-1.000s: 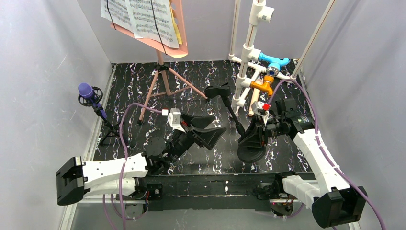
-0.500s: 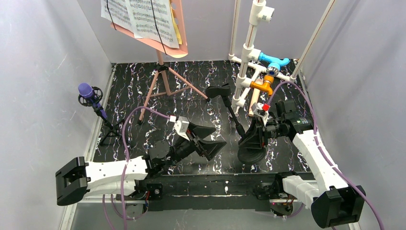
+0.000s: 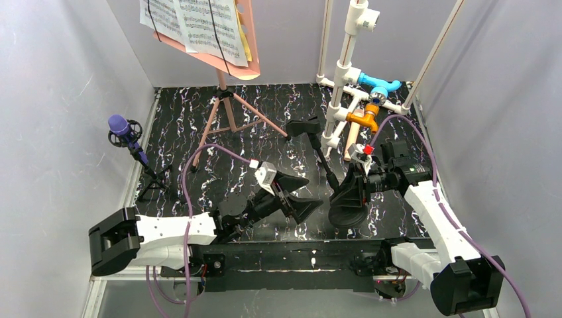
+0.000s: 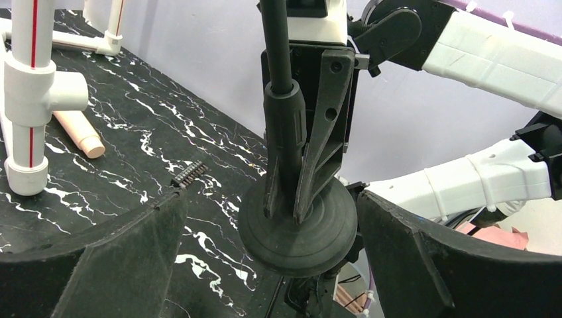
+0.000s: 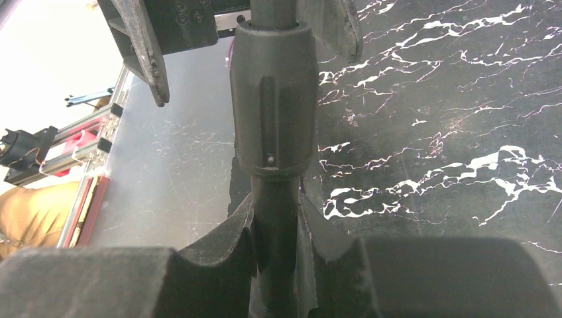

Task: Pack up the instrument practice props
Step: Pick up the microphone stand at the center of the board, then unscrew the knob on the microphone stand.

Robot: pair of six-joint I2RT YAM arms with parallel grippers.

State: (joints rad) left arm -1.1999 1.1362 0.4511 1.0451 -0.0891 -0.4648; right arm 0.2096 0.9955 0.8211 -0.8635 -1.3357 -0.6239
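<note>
A black stand with a round base [image 3: 347, 213] leans over the marbled table, its clamp head [image 3: 301, 126] pointing back left. My right gripper [image 3: 351, 183] is shut on its pole [image 5: 273, 112] just above the base, which tilts up off the table. My left gripper [image 3: 311, 194] is open, and its two fingers are just left of the base [image 4: 298, 232] without touching it. At the left edge a purple microphone [image 3: 119, 126] sits on a small black tripod [image 3: 151, 179]. The pink music stand [image 3: 225, 112] carries printed pages [image 3: 195, 23] at the back. A beige tube [image 4: 78, 132] lies by the pipe frame.
A white pipe frame [image 3: 348, 66] with blue and orange fittings stands at the back right, close behind the held stand. The pink stand's tripod legs [image 3: 202, 139] spread across the back left. Grey walls close in on three sides.
My left arm has swung right and forward, bringing its open fingers close to the stand's round base. The right gripper has kept its hold and barely moved.
</note>
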